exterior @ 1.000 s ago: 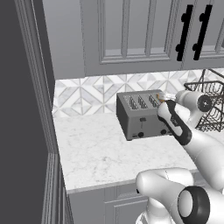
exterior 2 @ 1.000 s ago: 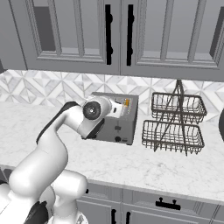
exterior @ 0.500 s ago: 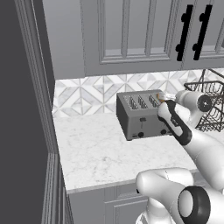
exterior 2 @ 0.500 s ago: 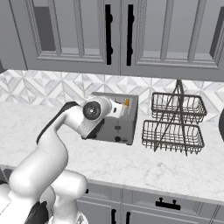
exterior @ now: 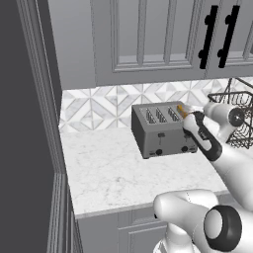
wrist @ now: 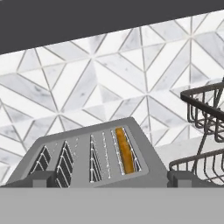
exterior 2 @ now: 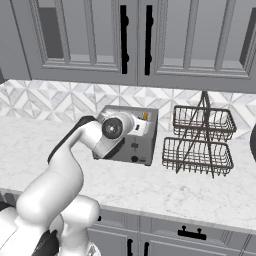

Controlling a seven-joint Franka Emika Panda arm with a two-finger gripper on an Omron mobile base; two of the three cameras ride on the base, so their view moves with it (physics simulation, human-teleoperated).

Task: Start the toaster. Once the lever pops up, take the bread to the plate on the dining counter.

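The toaster (exterior: 163, 129) stands on the marble worktop (exterior: 113, 173) close to the tiled wall (wrist: 109, 83), its front with small lever tabs and round knobs facing out toward the worktop's edge. In the hand view the bread (wrist: 124, 150) sits down inside one of the four top slots, the one at the end nearest the wire basket rack (exterior 2: 200, 140), with its golden-orange crust edge showing between the slot wires. In the left base view a bit of that orange crust shows at the toaster's right end, just beside the robot's hand. The fingers (wrist: 112, 178) are spread wide and hold nothing; their dark tips rise just over the near top edge of the toaster, one toward each end of it. The two-tier rack stands just beside the toaster on the worktop. Grey cabinets (exterior 2: 135, 40) with black handles hang above.
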